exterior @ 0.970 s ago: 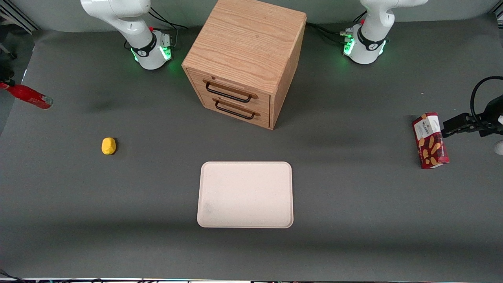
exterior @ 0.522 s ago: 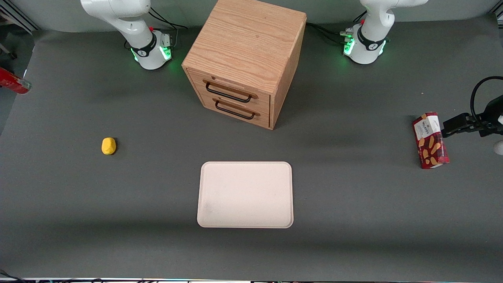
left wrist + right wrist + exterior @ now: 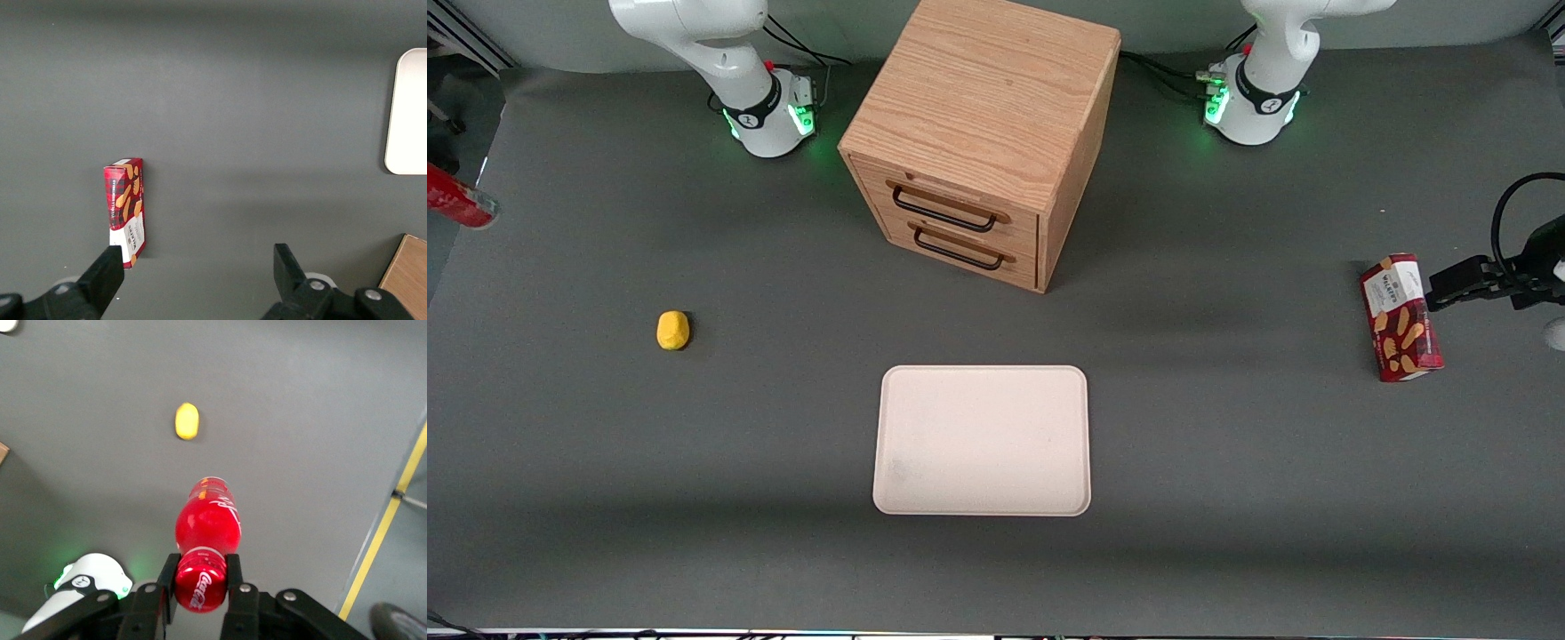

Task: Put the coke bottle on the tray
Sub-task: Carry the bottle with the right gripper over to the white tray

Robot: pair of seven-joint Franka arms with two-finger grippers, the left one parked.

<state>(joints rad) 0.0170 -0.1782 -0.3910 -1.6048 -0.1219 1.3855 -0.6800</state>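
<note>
Gripper [image 3: 200, 577] clamped on coke bottle [image 3: 207, 543] near cap end, held w/ bottle above worktop [image 3: 1227, 498] at working arm's end, well apart from tray [image 3: 983, 440].

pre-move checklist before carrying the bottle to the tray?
1. Grip: gripper shut on the bottle, held off the table. Ok.
2. Bottle on the tray: not ok, it hangs at the working arm's end of the table.
3. Tray bare, room to set down: ok.
4. Yellow lump lies between bottle and tray; stay above it. Clearance: cannot tell.
5. Cabinet stands farther from the front camera than the tray, off the path: ok.
</note>
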